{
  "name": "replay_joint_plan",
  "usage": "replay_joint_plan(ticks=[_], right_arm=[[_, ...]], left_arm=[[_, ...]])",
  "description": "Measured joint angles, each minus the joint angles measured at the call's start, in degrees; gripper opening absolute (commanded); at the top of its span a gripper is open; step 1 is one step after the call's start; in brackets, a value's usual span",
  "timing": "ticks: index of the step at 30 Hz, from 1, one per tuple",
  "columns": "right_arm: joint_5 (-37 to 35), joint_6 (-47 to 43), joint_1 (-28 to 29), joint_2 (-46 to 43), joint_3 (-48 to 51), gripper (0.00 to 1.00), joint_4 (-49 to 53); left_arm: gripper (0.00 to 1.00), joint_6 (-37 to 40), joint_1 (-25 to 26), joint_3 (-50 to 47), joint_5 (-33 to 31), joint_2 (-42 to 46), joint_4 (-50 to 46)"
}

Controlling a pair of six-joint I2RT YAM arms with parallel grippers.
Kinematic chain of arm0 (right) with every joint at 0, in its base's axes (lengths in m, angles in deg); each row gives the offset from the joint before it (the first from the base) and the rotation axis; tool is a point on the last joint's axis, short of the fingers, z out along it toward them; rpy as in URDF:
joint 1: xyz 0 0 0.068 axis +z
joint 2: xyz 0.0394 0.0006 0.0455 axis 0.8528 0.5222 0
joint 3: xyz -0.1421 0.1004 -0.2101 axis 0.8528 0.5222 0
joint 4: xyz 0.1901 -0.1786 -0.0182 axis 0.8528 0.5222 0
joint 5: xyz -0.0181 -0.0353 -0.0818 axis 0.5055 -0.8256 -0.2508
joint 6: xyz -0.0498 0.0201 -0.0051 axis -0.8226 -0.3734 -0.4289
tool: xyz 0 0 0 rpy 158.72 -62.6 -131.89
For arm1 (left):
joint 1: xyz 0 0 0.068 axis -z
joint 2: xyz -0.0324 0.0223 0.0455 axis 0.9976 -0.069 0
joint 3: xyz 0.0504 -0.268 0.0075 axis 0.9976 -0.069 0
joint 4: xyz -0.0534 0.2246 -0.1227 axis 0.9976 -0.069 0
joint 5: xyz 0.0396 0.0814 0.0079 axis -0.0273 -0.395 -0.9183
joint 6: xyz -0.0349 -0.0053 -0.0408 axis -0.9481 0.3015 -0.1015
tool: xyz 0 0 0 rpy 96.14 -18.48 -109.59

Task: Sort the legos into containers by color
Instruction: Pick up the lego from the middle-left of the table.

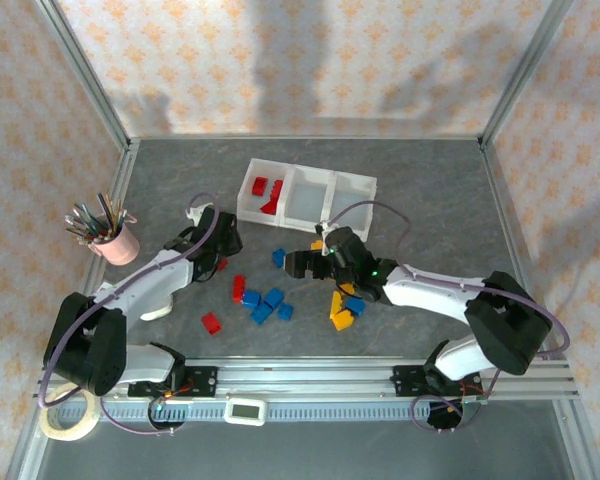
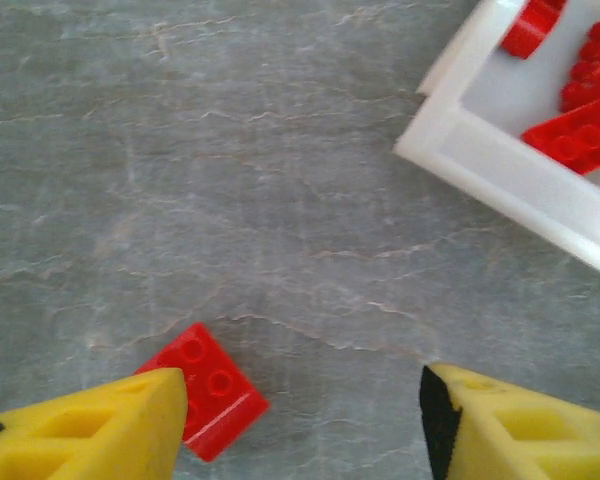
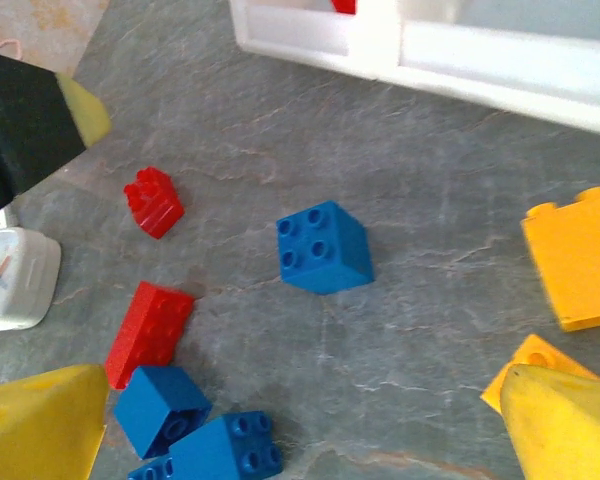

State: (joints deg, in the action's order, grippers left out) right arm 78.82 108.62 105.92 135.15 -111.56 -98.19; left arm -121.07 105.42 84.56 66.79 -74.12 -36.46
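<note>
Tape roll point(image 1: 68, 420): bottom left corner of the overhead view, beside the rail point(image 1: 310, 378) that carries both arm bases along the near edge of the tabletop point(image 1: 430, 190).

Left tool point(image 2: 300, 420): yellow fingers wide apart, nothing between them. One red brick point(image 2: 205, 390) lies flat on the tabletop against the left-of-frame finger. Bare grey surface runs from there up to the bins' corner.

Right tool point(image 3: 300, 425): spread wide, holding nothing. A blue brick point(image 3: 323, 247) sits ahead at centre frame, free on all sides.

Bins point(image 1: 293, 192): three in a row, upper centre, clear of the back edge. Red bricks point(image 1: 268, 192) lie in the leftmost.

Loose on the tabletop: blue bricks point(image 1: 265, 305) clustered lower centre, orange bricks point(image 1: 342, 312) beside the right arm.

Cup of pens point(image 1: 115, 243): left edge, apart from the bricks.

Open surface: right side of the frame and the far strip behind the bins.
</note>
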Motion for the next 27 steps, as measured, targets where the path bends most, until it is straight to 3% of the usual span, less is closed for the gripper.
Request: replay_joint_plan(ticks=[5, 15, 27], right_arm=[[0.28, 1.03, 0.90, 1.27, 0.00, 1.00, -0.98], [-0.37, 1.03, 0.90, 1.29, 0.00, 1.00, -1.33], [-1.38, 1.03, 0.90, 1.29, 0.00, 1.00, -1.33]], left_arm=[[0.78, -2.95, -1.86, -2.82, -0.83, -0.15, 0.72], [0.78, -9.05, -1.90, -6.69, 1.44, -5.22, 5.22], [0.62, -9.31, -1.90, -3.78, 3.65, -12.20, 9.42]])
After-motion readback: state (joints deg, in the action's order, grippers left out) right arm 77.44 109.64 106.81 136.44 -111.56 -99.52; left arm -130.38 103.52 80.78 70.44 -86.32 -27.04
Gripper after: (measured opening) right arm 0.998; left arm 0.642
